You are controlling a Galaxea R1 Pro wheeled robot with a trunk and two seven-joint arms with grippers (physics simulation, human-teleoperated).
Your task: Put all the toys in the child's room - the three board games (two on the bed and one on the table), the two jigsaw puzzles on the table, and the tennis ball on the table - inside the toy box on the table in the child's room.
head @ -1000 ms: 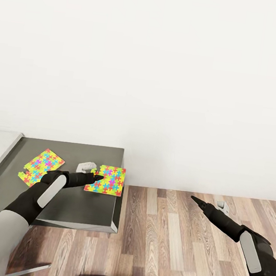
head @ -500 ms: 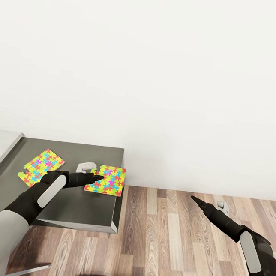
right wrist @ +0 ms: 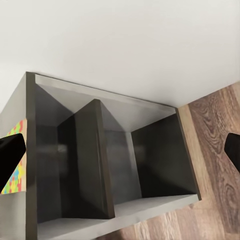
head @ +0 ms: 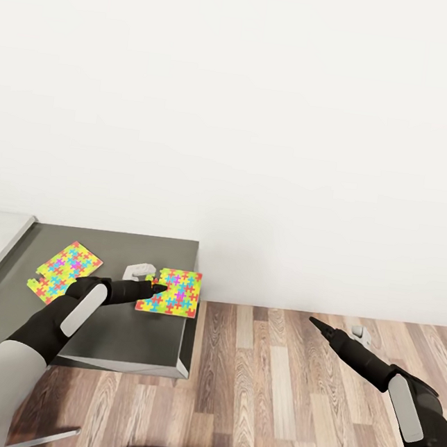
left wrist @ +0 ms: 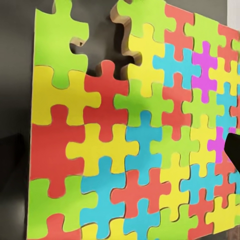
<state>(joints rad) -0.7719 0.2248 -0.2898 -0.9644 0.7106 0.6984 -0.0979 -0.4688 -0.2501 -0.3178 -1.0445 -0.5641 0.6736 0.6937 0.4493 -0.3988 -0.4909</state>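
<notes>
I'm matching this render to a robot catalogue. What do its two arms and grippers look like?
Both arms are matte black with a pale grey oblong panel on the forearm and light grey upper segments. The left gripper and right gripper taper to slim black pointed tips, with a small grey part beside each.

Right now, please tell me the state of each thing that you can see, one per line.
Right jigsaw puzzle: flat on the dark table, by its right edge.
Left jigsaw puzzle: flat on the table, untouched.
Left gripper: over the right puzzle's left edge; jaws unclear.
Right gripper: over the floor, holding nothing; jaws open.
</notes>
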